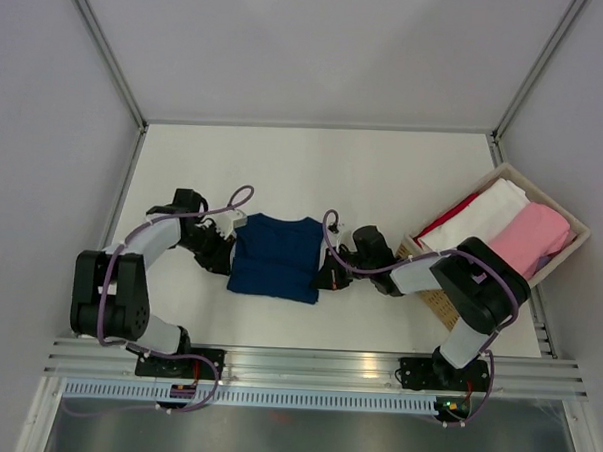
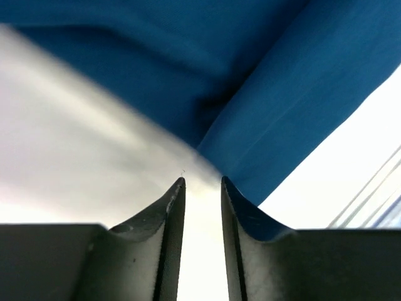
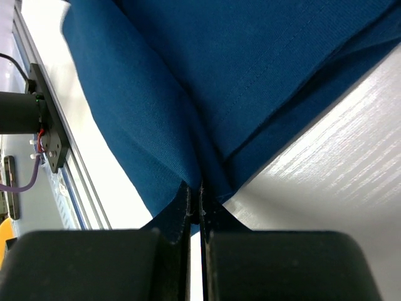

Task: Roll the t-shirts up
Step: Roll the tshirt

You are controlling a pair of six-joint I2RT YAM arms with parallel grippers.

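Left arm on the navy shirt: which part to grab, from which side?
Probably the left side edge of the navy t-shirt, coming from the left, low along the table. It lies flat and folded, so only its layered edge gives something to pinch. The left gripper stands open just short of it; the right gripper pinches the right edge.

The navy t-shirt (image 3: 263,69) is soft matt cloth; the table (image 3: 338,163) smooth, faintly glossy white; the basket (image 1: 431,303) woven

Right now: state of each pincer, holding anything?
Left pincer: open, nothing between its jaws; the navy t-shirt lies just past the tips.
Right pincer: closed on the navy t-shirt's edge.
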